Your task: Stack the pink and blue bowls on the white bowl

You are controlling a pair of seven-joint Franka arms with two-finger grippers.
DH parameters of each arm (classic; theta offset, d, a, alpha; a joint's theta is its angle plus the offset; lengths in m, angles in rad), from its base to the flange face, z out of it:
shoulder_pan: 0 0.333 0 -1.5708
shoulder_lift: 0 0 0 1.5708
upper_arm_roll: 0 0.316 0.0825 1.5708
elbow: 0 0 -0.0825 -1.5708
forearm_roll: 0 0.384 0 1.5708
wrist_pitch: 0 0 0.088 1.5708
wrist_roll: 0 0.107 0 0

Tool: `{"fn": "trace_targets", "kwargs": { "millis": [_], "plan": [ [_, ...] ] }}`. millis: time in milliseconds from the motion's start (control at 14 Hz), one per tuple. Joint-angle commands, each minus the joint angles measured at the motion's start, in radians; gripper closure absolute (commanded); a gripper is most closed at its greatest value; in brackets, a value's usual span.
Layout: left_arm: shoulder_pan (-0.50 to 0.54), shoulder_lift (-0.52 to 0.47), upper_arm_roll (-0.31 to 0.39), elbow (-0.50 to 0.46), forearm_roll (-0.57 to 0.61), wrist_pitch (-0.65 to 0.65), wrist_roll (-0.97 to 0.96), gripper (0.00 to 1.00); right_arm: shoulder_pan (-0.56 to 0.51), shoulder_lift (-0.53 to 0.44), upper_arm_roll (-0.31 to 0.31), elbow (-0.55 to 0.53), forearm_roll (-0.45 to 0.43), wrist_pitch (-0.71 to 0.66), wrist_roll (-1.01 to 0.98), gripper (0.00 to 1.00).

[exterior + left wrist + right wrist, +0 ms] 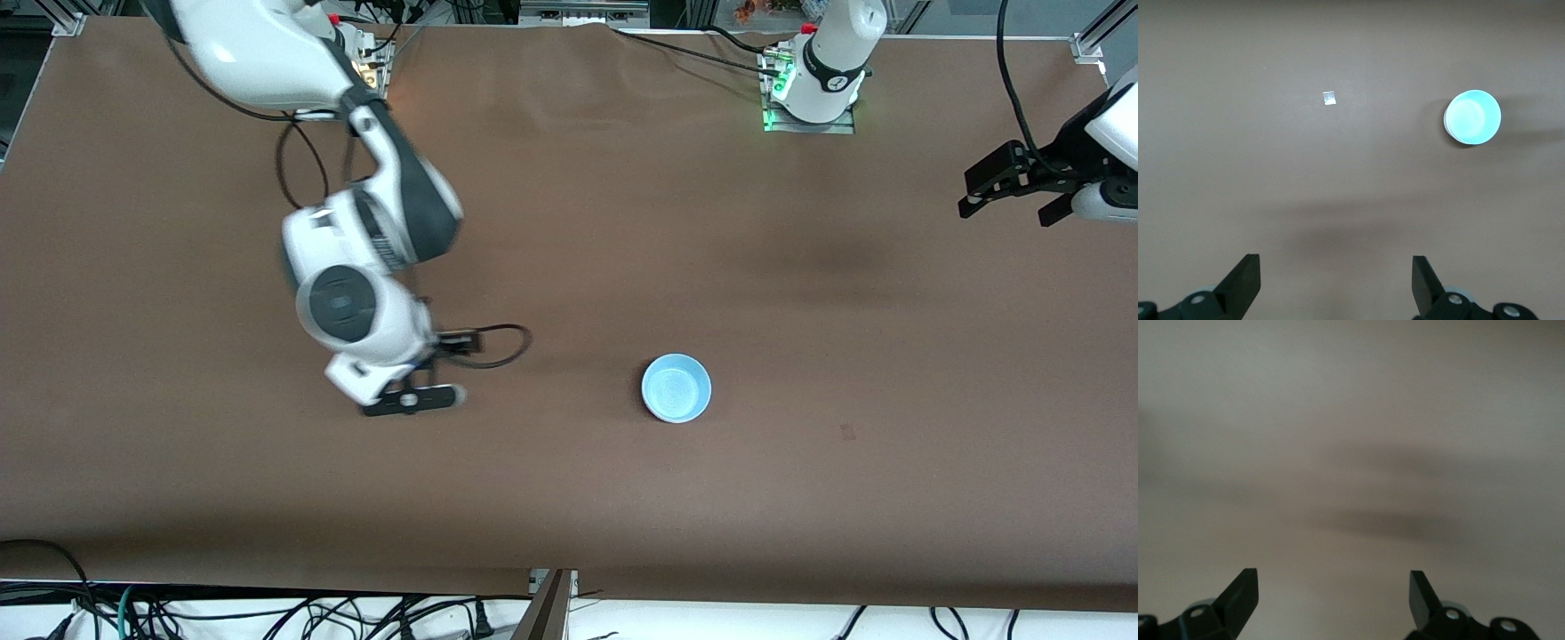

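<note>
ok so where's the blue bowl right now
The blue bowl sits on the brown table near its middle, slightly toward the left arm's end, neither claw touching it.

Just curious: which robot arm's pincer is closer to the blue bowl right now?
The right pincer, over bare table toward the right arm's end from the blue bowl. The left pincer hangs much farther off, at the left arm's end.

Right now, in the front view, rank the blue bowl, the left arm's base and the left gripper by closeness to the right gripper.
From the right gripper, open over bare table:
1. blue bowl, mid-table.
2. left arm's base, at the table's edge farthest from the camera.
3. left gripper, open, waiting over the left arm's end of the table.
</note>
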Motion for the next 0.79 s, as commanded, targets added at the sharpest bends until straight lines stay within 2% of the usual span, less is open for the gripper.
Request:
{"fn": "trace_targets", "kwargs": {
  "millis": [0,286,500,714],
  "plan": [
    [0.015,0.035,-0.002,0.042,-0.003,-0.023,0.026,0.0,-0.084,-0.12,0.014,-0.066,-0.012,-0.131,-0.093,0.0],
    [0.008,0.045,-0.008,0.076,0.035,-0.029,-0.027,0.0,-0.191,-0.376,0.014,-0.297,-0.028,-0.15,-0.097,0.0],
    [0.006,0.046,-0.029,0.077,0.046,-0.048,-0.073,0.0,-0.267,-0.556,0.014,-0.378,-0.032,-0.151,-0.094,0.0],
    [0.002,0.048,-0.031,0.079,0.044,-0.048,-0.08,0.0,-0.299,-0.688,0.014,-0.472,-0.045,-0.156,-0.094,0.0]
  ]
}}
